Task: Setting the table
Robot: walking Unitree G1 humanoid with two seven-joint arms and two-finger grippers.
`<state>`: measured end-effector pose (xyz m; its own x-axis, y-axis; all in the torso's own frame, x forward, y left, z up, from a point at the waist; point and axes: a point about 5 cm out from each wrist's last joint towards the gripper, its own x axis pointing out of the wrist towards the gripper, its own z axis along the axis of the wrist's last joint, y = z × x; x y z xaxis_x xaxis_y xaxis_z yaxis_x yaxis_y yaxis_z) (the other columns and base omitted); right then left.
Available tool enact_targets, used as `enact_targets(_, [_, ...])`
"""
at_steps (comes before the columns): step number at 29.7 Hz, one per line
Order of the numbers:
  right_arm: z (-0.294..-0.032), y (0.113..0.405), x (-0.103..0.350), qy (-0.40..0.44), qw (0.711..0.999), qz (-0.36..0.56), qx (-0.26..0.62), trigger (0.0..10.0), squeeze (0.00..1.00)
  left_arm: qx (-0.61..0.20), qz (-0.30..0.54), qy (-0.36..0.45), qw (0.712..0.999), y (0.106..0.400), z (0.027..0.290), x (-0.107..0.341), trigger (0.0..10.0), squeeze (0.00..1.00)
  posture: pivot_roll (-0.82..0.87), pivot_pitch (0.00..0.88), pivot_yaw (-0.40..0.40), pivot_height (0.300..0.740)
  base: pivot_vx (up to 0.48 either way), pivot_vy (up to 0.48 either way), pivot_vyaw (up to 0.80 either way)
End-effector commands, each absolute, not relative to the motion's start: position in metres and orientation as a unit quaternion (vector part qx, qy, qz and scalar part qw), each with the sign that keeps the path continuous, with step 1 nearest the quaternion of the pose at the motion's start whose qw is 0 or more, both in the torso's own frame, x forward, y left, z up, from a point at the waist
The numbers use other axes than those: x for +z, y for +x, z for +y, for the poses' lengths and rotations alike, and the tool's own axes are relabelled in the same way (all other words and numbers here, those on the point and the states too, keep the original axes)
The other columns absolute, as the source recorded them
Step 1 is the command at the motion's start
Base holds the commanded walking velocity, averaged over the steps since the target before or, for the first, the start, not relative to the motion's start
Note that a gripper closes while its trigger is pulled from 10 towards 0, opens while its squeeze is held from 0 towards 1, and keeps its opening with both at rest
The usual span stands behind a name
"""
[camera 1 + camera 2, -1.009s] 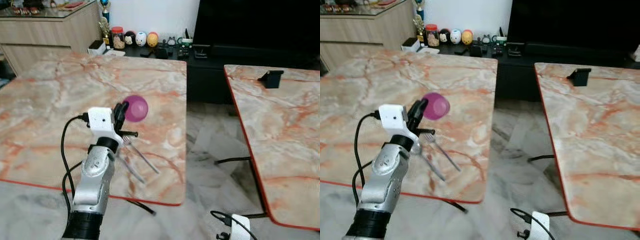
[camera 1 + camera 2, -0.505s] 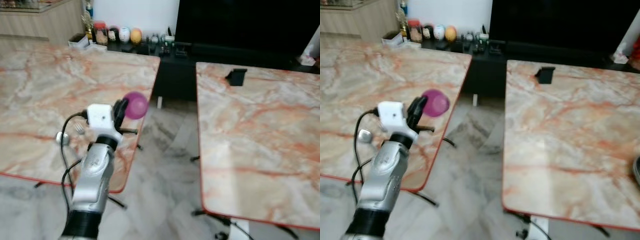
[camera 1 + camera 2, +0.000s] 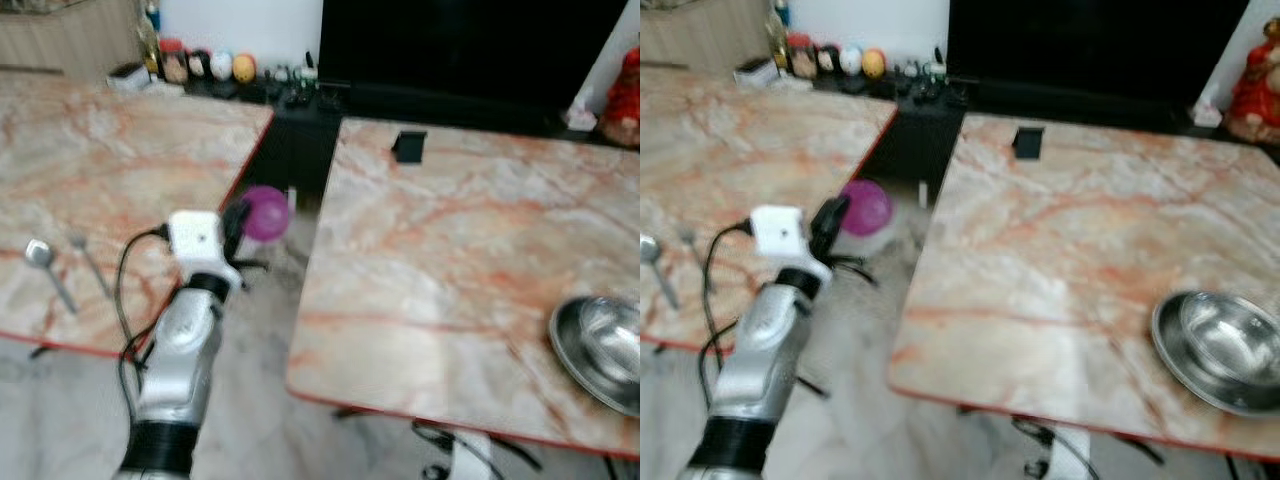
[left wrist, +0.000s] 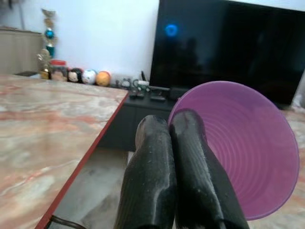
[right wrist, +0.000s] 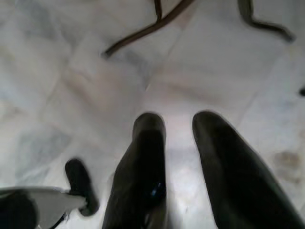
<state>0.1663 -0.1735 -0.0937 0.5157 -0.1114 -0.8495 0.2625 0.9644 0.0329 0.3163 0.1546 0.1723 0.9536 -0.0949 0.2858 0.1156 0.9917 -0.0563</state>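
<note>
My left gripper is shut on the rim of a purple plastic cup, held in the air over the gap between two marble tables. In the left wrist view the two fingers press together on the cup, whose mouth faces the camera. A spoon and a fork lie side by side on the left table. A steel bowl sits on the near part of the right table. My right gripper hangs low over the floor, open and holding nothing.
A small black stand sits at the right table's far left. Beyond the tables are a dark TV unit with jars and round figurines, and a large black screen. Cables hang on my arms.
The camera has swung right: the left table slid off to the left and the right table with the steel bowl came into view. The cup stays in my left gripper.
</note>
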Motion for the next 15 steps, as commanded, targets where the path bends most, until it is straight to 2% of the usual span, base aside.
enact_targets(1, [-0.1841, 0.1655, -0.093, 0.073, 0.867, 0.479, -0.12, 10.0, 0.0, -0.072, -0.155, -0.038, 0.985, 0.3171, 0.1439, 0.1787, 10.0, 0.0, 0.09, 0.0, -0.029, 0.74, 0.0, -0.48, 0.0])
enact_targets(15, [-0.1845, 0.1649, -0.0932, 0.073, 0.866, 0.479, -0.121, 10.0, 0.0, -0.078, -0.149, -0.036, 0.985, 0.3171, 0.1433, 0.176, 10.0, 0.0, 0.09, 0.0, -0.029, 0.74, 0.0, -0.48, 0.0])
